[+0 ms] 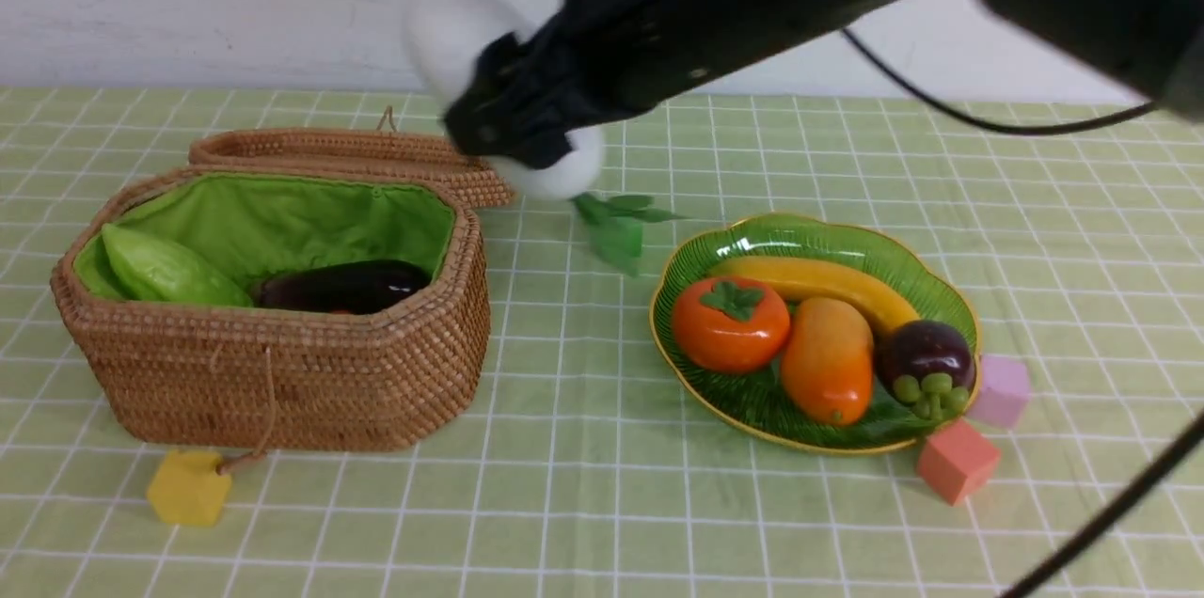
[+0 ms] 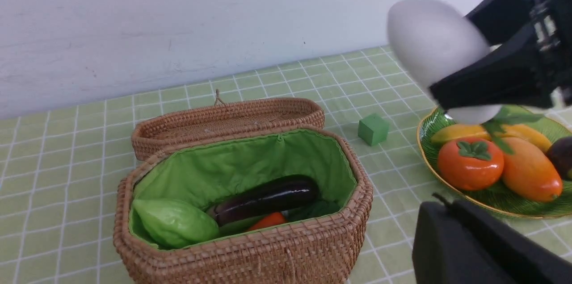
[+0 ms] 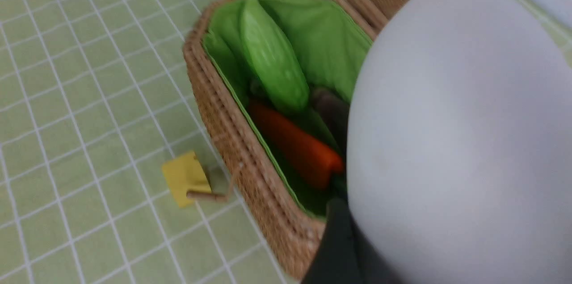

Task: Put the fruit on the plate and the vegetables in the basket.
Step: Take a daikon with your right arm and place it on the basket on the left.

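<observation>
Above the basket's right-hand side in the front view, white radish (image 1: 555, 161) held aloft, clamped between the fingers of the right gripper (image 1: 513, 100). Left gripper (image 2: 447, 230): jaws together, nothing seen in them. Status: persimmon (image 1: 731, 323), mango (image 1: 828, 361), banana (image 1: 816, 283) and mangosteen (image 1: 926, 368) all lie on the green leaf-pattern plate (image 1: 720, 419); fruit part judged complete. Inside the wicker basket (image 1: 282, 382): ridged gourd (image 1: 169, 267), eggplant (image 1: 343, 286) and carrot (image 3: 297, 143). Remaining: the radish only, by my reading. Its long axis runs aslant; in the front view the broad white end points up and to the left, the green sprig (image 1: 621, 222) down and to the right, toward the plate. Lid (image 1: 348, 156) is open behind the basket. Judgement: next move is to carry the radish left over the lined opening, lower, release; length could catch the rim.
</observation>
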`<state>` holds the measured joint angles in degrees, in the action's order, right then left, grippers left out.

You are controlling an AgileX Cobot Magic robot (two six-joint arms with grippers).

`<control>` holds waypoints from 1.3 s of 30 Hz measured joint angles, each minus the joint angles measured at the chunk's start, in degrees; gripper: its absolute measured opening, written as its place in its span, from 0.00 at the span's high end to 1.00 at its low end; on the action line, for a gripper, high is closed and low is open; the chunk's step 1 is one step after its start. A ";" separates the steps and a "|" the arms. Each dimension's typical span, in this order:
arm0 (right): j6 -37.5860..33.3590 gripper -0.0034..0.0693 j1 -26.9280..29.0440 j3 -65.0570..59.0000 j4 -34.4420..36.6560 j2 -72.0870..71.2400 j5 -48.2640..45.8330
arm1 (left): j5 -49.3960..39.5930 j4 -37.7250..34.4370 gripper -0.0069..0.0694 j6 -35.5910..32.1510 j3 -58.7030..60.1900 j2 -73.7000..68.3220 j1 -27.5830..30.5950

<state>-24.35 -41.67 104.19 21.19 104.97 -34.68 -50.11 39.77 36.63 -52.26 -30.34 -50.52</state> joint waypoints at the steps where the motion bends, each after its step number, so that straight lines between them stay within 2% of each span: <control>1: -0.32 0.20 -0.28 0.00 0.00 0.29 0.64 | -0.09 0.06 0.93 0.00 0.00 0.00 0.00; 4: -5.65 0.20 -3.78 0.07 0.11 5.10 10.75 | -2.15 1.40 0.93 0.14 0.00 1.70 0.00; 8: -9.22 0.20 -5.72 2.61 0.28 10.68 18.22 | -3.67 2.40 0.93 0.14 -0.02 2.71 0.00; 19: -9.64 0.20 -6.51 11.60 0.28 20.35 23.21 | -3.81 2.44 0.93 0.14 -0.07 3.05 0.00; 23: -9.68 0.19 -6.72 11.64 0.28 20.40 23.21 | -3.98 2.44 0.93 0.14 -0.20 3.06 0.00; 27: -9.68 0.06 -6.77 11.91 0.28 20.34 22.06 | -4.18 2.47 0.93 0.14 -0.30 3.31 0.00; 31: -9.68 0.02 -6.77 12.01 0.28 19.96 17.92 | -4.18 2.47 0.93 0.14 -0.30 3.38 0.00; 38: -9.63 0.13 -6.77 12.01 -0.31 15.44 5.93 | -3.90 2.34 0.93 0.14 -0.30 3.38 0.00; 39: -9.13 0.20 -6.77 12.01 -0.84 12.67 0.85 | -3.88 2.05 0.93 0.14 -0.30 3.38 0.00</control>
<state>-33.48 -48.44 116.20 20.35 117.64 -33.83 -53.99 41.83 36.77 -52.56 -26.96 -50.52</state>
